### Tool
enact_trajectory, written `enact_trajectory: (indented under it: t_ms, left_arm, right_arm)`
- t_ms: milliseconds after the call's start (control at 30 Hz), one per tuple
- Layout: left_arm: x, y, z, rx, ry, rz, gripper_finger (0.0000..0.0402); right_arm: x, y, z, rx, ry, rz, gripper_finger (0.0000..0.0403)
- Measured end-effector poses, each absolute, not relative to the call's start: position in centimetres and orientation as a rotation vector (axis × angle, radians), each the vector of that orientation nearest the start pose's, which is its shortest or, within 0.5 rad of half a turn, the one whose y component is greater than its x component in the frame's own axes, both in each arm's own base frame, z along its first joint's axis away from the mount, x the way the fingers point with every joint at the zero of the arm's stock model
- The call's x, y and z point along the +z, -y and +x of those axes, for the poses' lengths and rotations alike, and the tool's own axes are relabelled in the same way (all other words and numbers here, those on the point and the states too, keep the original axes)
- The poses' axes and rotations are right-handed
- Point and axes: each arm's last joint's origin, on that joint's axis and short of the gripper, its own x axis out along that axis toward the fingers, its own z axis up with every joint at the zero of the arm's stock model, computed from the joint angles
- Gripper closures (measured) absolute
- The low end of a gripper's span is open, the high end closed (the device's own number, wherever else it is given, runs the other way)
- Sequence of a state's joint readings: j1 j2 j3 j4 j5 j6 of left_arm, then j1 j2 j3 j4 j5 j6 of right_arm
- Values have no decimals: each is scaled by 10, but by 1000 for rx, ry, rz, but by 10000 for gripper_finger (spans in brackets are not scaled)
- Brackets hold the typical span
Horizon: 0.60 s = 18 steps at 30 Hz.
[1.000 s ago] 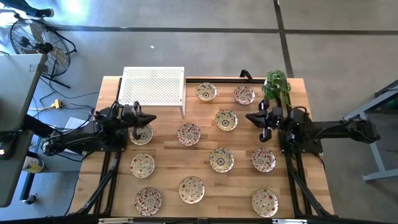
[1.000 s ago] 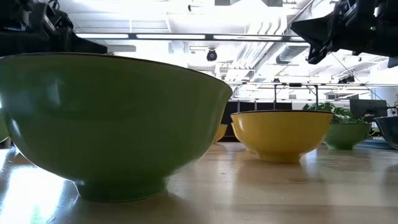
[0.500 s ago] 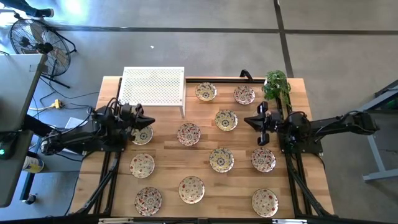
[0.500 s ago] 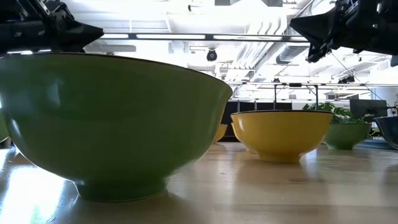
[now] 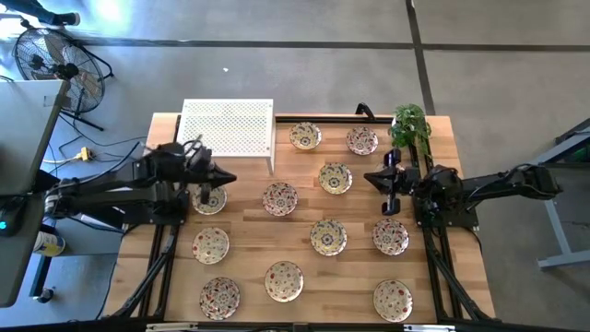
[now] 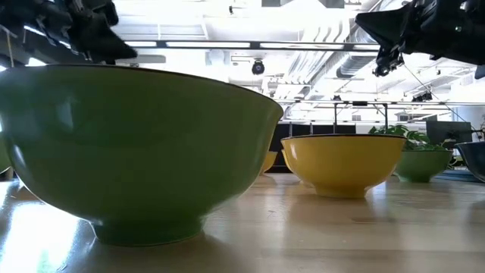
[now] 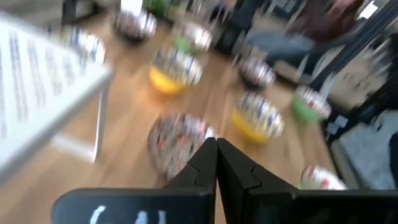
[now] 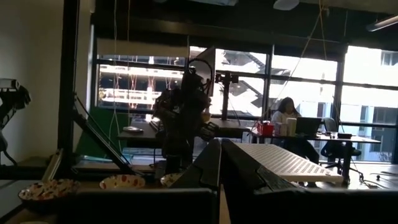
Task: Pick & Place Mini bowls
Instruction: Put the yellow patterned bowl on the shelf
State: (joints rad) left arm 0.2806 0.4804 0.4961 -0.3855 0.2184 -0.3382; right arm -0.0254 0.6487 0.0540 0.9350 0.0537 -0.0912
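1. Eleven mini bowls lie spread over the wooden table, every one upright with its patterned inside facing up; being round, they show no long axis and no particular heading.
2. Two of them sit at the far edge beside the potted plant, one just right of the white perforated rack and one nearer the plant.
3. Three more form a loose middle band: one under the left arm's tip, the one at the table's centre, and one further toward the right arm.
4. Six fill the near half, among them one on the left, one in the middle and one at the near right corner.
5. Seen from table height, the nearest bowl has a plain green outside and the next a yellow one.
6. Left gripper hovers above the table just in front of the rack, beside the bowl there, its fingers pressed together with nothing between them.
7. Right gripper hangs above the table's right side, close to the bowl of the middle band, pointing toward the centre; its fingers also meet and carry nothing.
8. No readable brand or writing shows on any bowl; the rack's face in the left wrist view is too blurred to tell.
9. Beyond the table, a person sits at a desk near the windows.
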Motion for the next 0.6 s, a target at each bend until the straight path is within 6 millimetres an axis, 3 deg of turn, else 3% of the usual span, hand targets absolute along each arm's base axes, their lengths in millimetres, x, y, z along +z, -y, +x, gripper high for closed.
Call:
enact_trajectory:
  t_ms: [233, 433, 600]
  left_arm:
    - [267, -30, 121, 255, -658, -555, 378]
    - [266, -33, 127, 340, -857, -621, 294]
    - [252, -33, 131, 398, -1027, -683, 224]
  right_arm:
    - [208, 5, 137, -97, 342, -101, 402]
    - [208, 5, 137, -98, 342, -107, 402]
    - [208, 5, 137, -97, 341, -107, 402]
